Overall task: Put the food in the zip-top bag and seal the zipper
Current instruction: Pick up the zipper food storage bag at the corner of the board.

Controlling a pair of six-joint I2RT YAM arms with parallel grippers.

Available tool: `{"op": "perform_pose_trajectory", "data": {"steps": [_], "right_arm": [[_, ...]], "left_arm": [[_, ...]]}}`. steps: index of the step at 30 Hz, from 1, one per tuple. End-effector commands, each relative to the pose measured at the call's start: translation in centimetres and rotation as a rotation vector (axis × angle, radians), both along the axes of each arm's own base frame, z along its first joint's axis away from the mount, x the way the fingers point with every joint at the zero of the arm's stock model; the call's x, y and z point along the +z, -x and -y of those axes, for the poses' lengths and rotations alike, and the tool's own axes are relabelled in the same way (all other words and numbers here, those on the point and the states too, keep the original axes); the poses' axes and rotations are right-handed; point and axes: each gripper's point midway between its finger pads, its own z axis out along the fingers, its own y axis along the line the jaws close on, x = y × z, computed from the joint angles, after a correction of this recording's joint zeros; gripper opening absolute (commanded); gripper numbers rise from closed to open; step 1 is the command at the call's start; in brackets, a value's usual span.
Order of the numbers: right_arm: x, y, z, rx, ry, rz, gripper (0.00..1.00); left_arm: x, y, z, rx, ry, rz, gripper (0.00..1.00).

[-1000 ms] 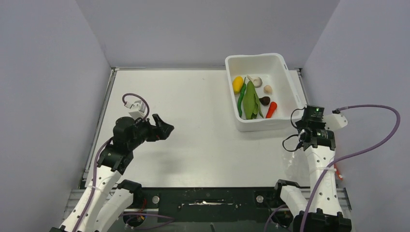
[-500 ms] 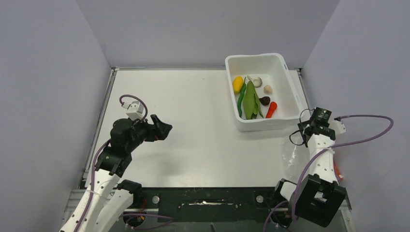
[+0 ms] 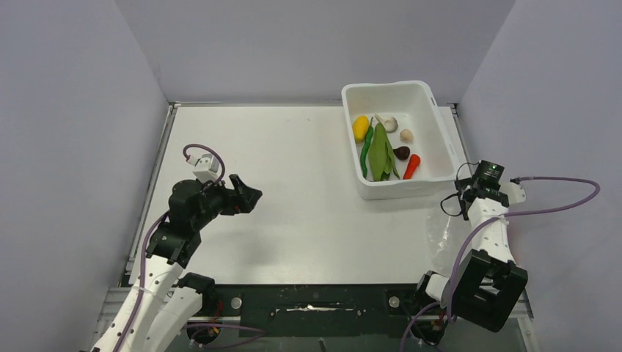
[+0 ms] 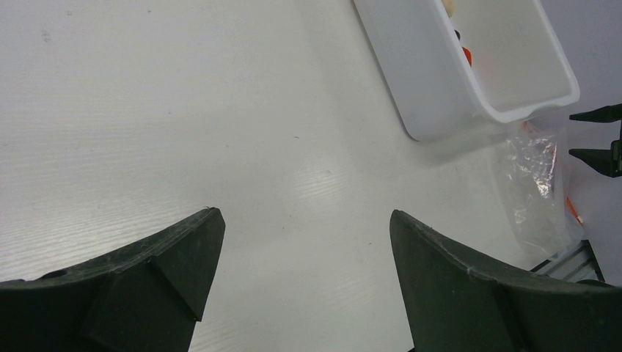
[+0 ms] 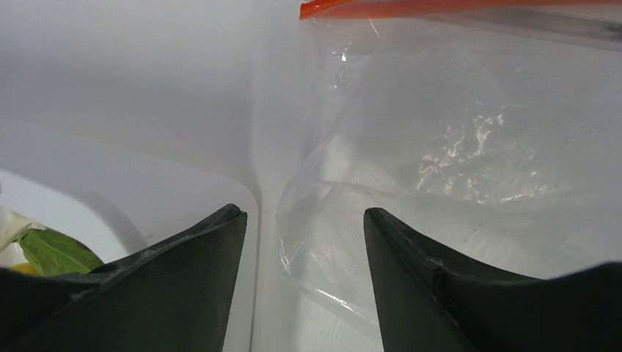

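Note:
The food lies in a white tub [image 3: 429, 99]: yellow lump [image 3: 360, 127], thin green pepper [image 3: 364, 152], green leaf [image 3: 380, 154], beige piece [image 3: 406, 135], maroon piece [image 3: 401, 152], orange-red cone [image 3: 412, 166]. The clear zip-top bag [image 3: 449, 238] lies flat on the table near the tub's front right corner, its red-orange zipper [image 3: 514, 258] toward the near right. In the right wrist view the bag [image 5: 455, 139] and zipper [image 5: 440, 7] lie ahead. My right gripper [image 3: 473, 196] [image 5: 302, 220] is open and empty over the bag's far end. My left gripper [image 3: 246, 194] [image 4: 304, 216] is open and empty above bare table.
The white tub's corner [image 5: 183, 198] sits just left of my right fingers, with the leaf [image 5: 51, 251] showing inside. In the left wrist view the tub [image 4: 440, 81] and bag [image 4: 535, 176] lie far right. Grey walls enclose the table on three sides.
My right wrist has moved right and settled over the bag while its elbow folded back toward the base. My left gripper has stayed in place.

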Motion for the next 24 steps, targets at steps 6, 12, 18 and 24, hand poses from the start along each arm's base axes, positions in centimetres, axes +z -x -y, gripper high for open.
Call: {"op": "perform_pose_trajectory", "data": {"steps": [6,12,18,24], "right_arm": [[-1.0,-0.3,1.7,-0.054,0.043,-0.023,0.60],[-2.5,-0.3,1.7,-0.055,0.023,-0.056,0.54],[-3.1,-0.2,1.4,-0.037,0.019,-0.061,0.20],[-1.7,1.0,1.6,-0.055,0.053,-0.067,0.00]], "left_arm": [[1.6,-0.7,0.0,0.000,0.008,0.069,0.81],[2.0,-0.6,-0.7,0.040,0.006,0.098,0.81],[2.0,-0.6,-0.8,0.045,0.004,0.097,0.81],[2.1,-0.5,-0.8,0.043,0.007,0.100,0.80]]}}
